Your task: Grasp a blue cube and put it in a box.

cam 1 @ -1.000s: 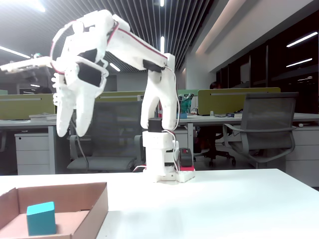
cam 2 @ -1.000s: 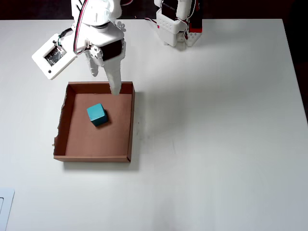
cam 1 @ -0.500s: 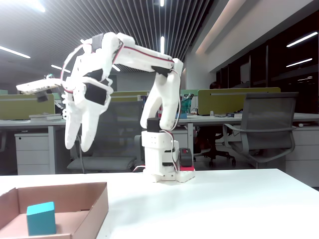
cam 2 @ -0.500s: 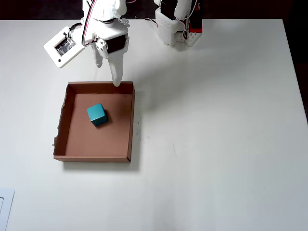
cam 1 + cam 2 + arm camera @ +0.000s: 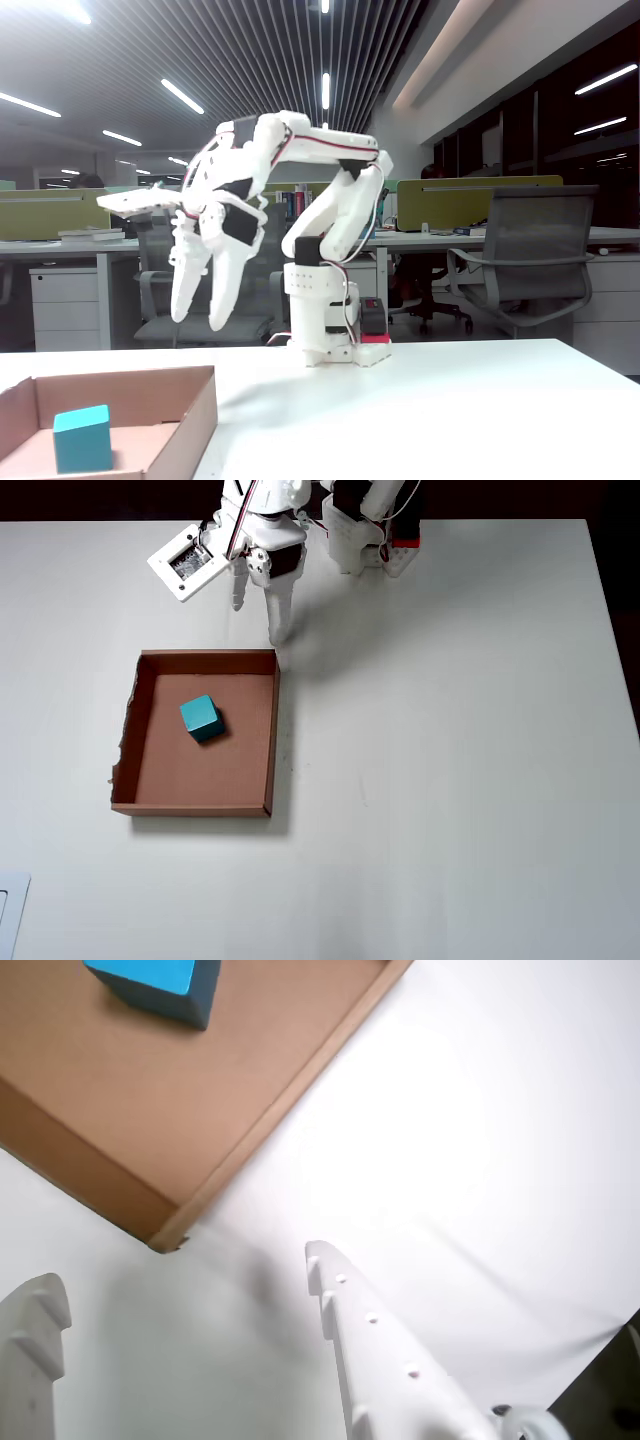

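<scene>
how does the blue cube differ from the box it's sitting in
The blue cube is a solid turquoise block; the box is an open brown cardboard tray with low walls. The cube is far smaller, covering only a small patch of the box's floor. In the overhead view the cube sits turned at an angle, while the box lies square. Both rest untouched.

An open-plan office: the fixed view shows long white desks point(image 5: 90, 250) with drawer pedestals, grey mesh swivel chairs point(image 5: 525, 255), olive-green partition screens point(image 5: 470, 200), a dark slatted ceiling with strip lights point(image 5: 185, 97), and the white worktable point(image 5: 450, 410)
</scene>
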